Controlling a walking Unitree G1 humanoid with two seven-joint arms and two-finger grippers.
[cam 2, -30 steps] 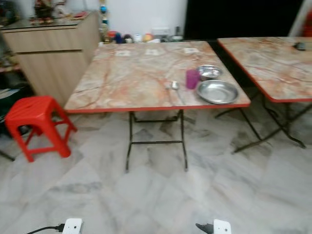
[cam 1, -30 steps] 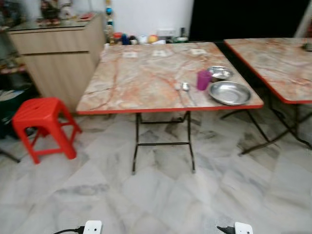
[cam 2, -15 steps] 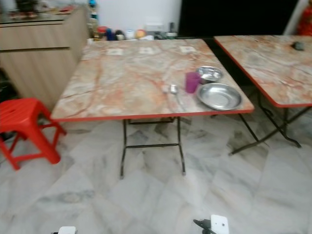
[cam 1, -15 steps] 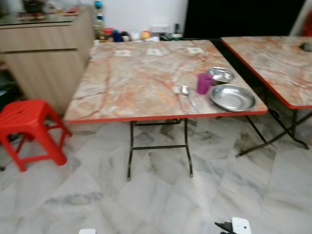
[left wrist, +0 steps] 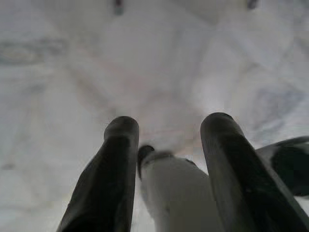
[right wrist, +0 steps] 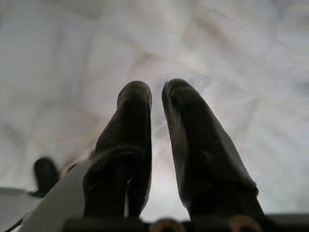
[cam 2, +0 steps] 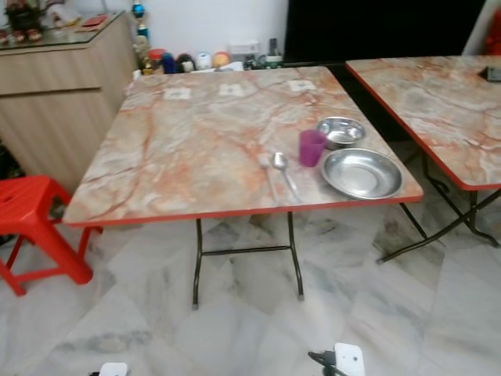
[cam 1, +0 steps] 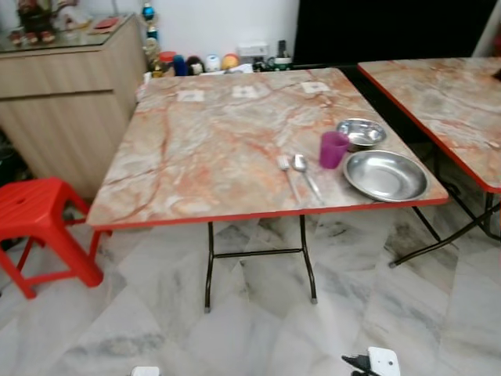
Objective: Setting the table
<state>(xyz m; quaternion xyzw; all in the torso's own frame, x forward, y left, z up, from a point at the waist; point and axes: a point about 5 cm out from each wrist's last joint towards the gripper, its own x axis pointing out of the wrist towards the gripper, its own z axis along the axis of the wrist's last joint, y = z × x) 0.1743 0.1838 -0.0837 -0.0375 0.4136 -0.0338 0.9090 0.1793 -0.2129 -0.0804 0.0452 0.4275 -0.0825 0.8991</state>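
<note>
Two steel dishes: round plate, small bowl; one purple plastic cup, a fork and a spoon on marble-patterned desk, well beyond both claws. Left claw spread apart, right claw nearly closed, both empty, over floor.

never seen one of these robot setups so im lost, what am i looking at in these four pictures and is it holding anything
This is a walking humanoid robot with two arms, each ending in a pincer of two long black fingers.

The two wide pictures come from a stereo camera on its head, looking forward and down. They show a marble-patterned folding table with a red edge. Near its right front corner lie a large steel plate, a smaller steel bowl, a purple cup and a spoon beside a fork. A red stool stands to the left, and a second table to the right.

The other two pictures come from cameras on the wrists, looking along the fingers at the tiled floor. The left pincer is spread open; the right pincer is nearly closed. Both are empty, with the arms hanging low.
</note>
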